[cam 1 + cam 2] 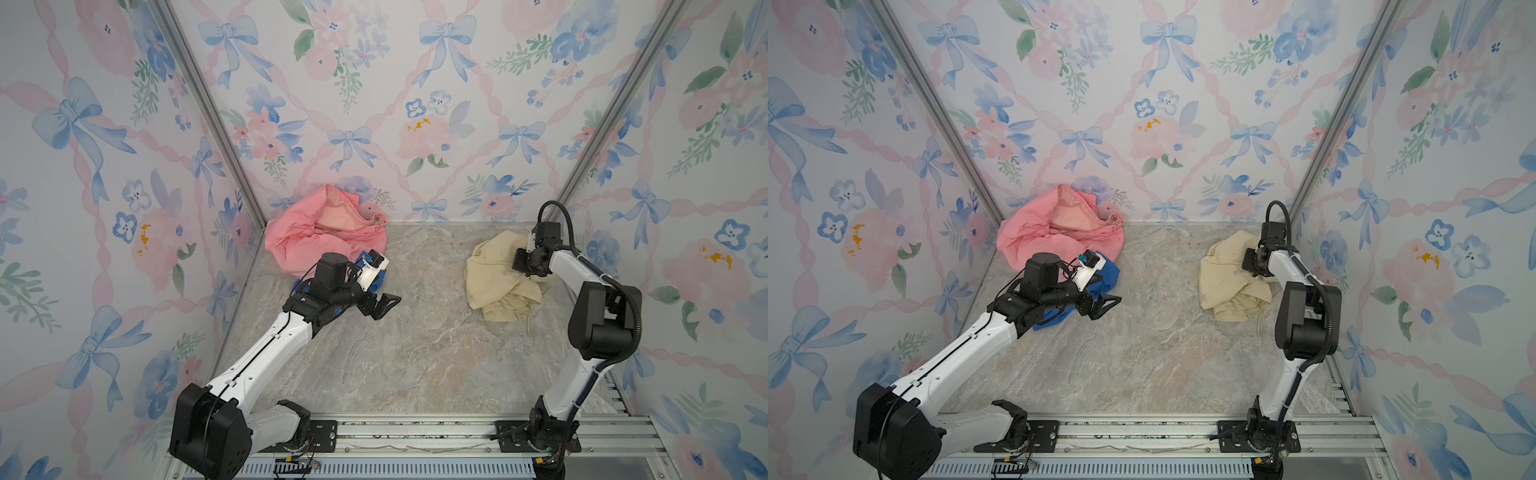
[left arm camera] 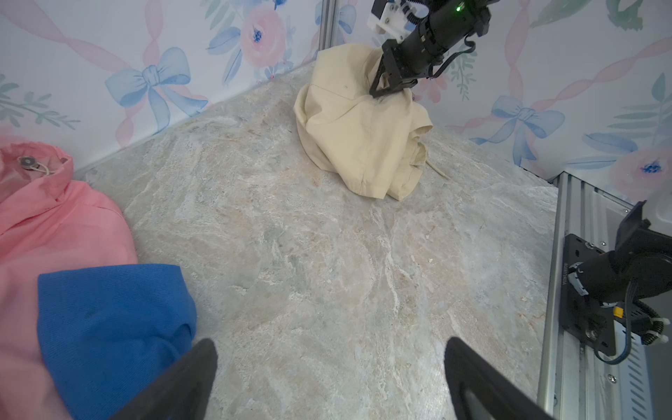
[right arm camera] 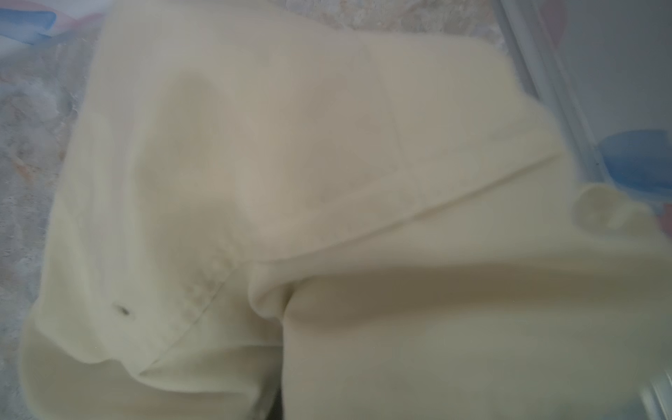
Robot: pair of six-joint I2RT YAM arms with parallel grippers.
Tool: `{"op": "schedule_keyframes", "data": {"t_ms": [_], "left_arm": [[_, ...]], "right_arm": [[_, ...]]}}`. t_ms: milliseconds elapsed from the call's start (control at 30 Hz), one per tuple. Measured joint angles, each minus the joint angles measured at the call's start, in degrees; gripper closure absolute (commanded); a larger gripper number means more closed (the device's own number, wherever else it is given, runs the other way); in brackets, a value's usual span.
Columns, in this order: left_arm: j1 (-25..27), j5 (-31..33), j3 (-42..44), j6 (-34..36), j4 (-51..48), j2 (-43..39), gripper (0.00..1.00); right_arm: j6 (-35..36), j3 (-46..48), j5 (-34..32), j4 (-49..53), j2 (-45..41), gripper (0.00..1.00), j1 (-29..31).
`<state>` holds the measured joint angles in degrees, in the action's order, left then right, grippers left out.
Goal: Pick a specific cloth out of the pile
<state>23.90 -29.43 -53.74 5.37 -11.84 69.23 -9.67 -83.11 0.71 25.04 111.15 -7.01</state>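
The cloth (image 1: 492,276) (image 1: 1227,278) is a pale cream-yellow garment lying at the right, apart from the pile. My right gripper (image 1: 518,266) (image 1: 1250,262) (image 2: 378,91) is shut on the cloth's upper fold, which is drawn up into a peak while its lower part rests on the table. The cloth (image 3: 327,182) fills the right wrist view and hides the jaws. A thin cord (image 2: 436,169) trails from its hem. The pile at the back left holds a pink garment (image 1: 316,237) (image 2: 54,225) and a blue cloth (image 1: 1106,274) (image 2: 109,320). My left gripper (image 1: 384,305) (image 1: 1106,305) (image 2: 329,349) is open and empty, beside the blue cloth.
Floral walls close in the marble-look table (image 1: 415,353) on three sides, with metal corner posts (image 1: 208,112). An aluminium rail (image 1: 415,428) carrying both arm bases runs along the front edge. The right arm's base plate (image 2: 589,291) shows in the left wrist view.
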Motion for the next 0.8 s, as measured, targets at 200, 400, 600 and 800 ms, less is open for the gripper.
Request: {"op": "schedule_keyframes", "data": {"t_ms": [200,400,600,800], "left_arm": [[0.0,-0.5,0.0,0.0,0.0,0.0,0.02],[0.0,-2.1,0.0,0.0,0.0,0.0,0.02],[0.0,-3.7,0.0,-0.4,0.0,0.0,0.02],[0.0,-4.6,0.0,-0.7,0.0,0.0,0.02]], "right_arm": [[1.0,5.0,-2.9,-0.9,-3.7,0.15,1.5],[10.6,5.6,-10.6,-0.4,-12.0,0.03,9.1],[23.6,-5.6,-14.3,4.5,-4.0,0.03,15.0],[27.8,-12.4,-15.5,11.3,7.6,0.03,12.8]]}}
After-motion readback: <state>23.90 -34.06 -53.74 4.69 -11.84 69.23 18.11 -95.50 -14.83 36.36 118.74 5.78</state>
